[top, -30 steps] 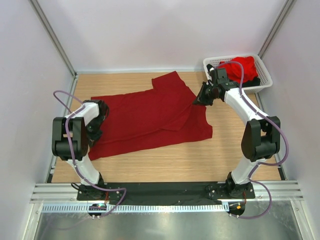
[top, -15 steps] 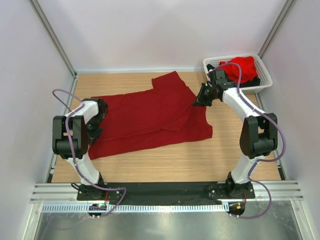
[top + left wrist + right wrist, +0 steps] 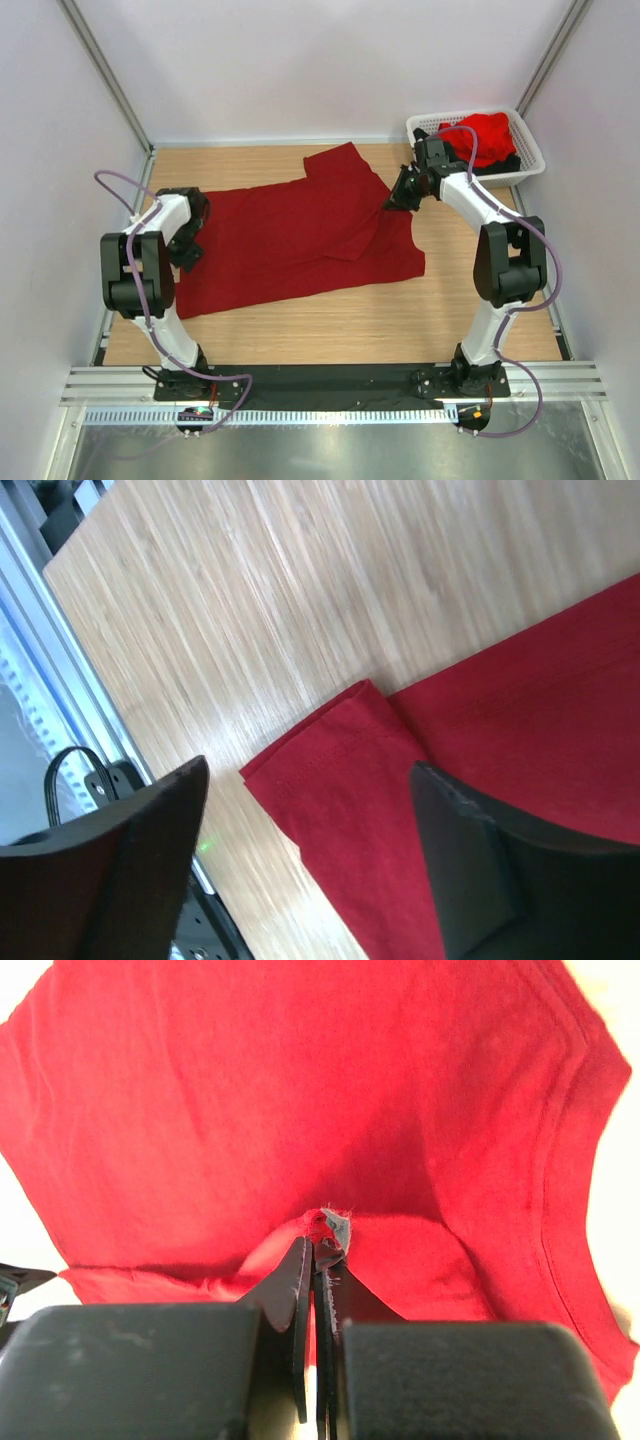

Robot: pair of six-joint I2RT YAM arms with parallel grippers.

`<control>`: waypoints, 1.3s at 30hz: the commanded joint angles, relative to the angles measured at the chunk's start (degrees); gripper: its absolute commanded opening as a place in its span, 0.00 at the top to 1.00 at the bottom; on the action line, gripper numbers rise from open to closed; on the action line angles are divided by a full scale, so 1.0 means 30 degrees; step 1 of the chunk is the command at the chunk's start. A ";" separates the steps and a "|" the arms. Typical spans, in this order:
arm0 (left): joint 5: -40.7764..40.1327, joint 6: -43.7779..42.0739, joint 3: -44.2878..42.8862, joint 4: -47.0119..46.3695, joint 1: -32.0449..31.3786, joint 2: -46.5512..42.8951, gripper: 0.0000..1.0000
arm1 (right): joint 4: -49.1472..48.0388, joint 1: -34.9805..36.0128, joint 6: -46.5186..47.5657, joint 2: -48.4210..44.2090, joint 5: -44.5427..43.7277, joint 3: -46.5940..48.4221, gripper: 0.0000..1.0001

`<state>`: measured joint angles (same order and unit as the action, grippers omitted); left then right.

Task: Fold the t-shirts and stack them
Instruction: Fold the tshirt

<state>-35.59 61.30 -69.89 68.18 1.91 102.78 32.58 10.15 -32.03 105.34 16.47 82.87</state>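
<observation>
The shirt (image 3: 300, 235), dark crimson, lies spread on the counter (image 3: 330, 320), its long axis running from beside the basket (image 3: 533, 150) straight away from it. The right fingers (image 3: 298, 1285) are clamped on a pinch of cloth at the end nearest the basket. At the end farthest from the basket the left fingers (image 3: 465, 860) stand apart, holding nothing. A doubled corner of the shirt lies just below and between them, and they have just let that corner go.
</observation>
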 commanded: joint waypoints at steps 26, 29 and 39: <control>0.6502 0.0367 0.7797 -0.2162 0.0124 -1.1556 0.10 | 0.3082 -0.0451 0.1975 -0.4670 -0.4525 -0.3357 0.24; 0.6299 0.0164 0.7885 -0.2132 0.0153 -1.2021 0.10 | 0.3115 -0.2120 0.1918 -0.6510 -0.3619 -0.5552 0.31; 0.5771 0.1187 0.9083 -0.2070 0.0154 -1.3281 0.22 | 0.1098 -0.2827 0.1683 -0.7780 -0.1593 -0.9692 0.41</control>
<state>-17.54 62.72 -44.31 63.09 2.02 64.93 39.90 1.54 -27.29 82.50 8.91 54.96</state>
